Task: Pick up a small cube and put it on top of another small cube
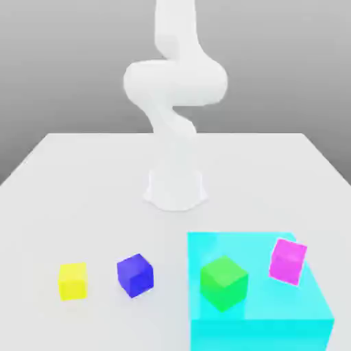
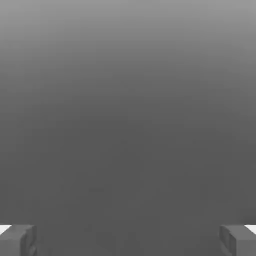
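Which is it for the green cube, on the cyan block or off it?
On it: the green cube appears against the top of the cyan block, in the exterior view.

A big white table (image 1: 89, 199) holds things up. A yellow block (image 1: 73, 282) sits on it at the exterior view's left. A dark blue block (image 1: 135, 275) sits near the yellow one, turned a bit. A large bright blue box (image 1: 257, 336) sits at the exterior view's right. The white robot's foot (image 1: 175, 192) stands on it too.
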{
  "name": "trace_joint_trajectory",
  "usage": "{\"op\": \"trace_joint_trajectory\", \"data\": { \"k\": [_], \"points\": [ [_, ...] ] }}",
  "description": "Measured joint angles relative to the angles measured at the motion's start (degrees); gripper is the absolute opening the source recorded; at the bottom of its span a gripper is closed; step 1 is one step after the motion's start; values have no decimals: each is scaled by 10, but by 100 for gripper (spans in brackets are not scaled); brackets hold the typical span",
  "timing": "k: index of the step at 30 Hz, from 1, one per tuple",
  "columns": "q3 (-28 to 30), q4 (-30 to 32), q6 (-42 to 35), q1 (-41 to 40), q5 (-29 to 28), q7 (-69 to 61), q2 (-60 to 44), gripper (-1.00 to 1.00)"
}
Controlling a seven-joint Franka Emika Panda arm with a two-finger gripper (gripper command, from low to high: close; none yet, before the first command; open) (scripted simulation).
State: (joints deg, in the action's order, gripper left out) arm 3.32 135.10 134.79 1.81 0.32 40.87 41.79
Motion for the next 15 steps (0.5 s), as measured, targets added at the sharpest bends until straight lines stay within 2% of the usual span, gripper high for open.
{"op": "trace_joint_trajectory", "data": {
  "k": [8,15],
  "points": [
    [101,119,110,51,18,-189,-155,0],
    [162,231,216,72,20,-362,-307,0]
  ]
}}
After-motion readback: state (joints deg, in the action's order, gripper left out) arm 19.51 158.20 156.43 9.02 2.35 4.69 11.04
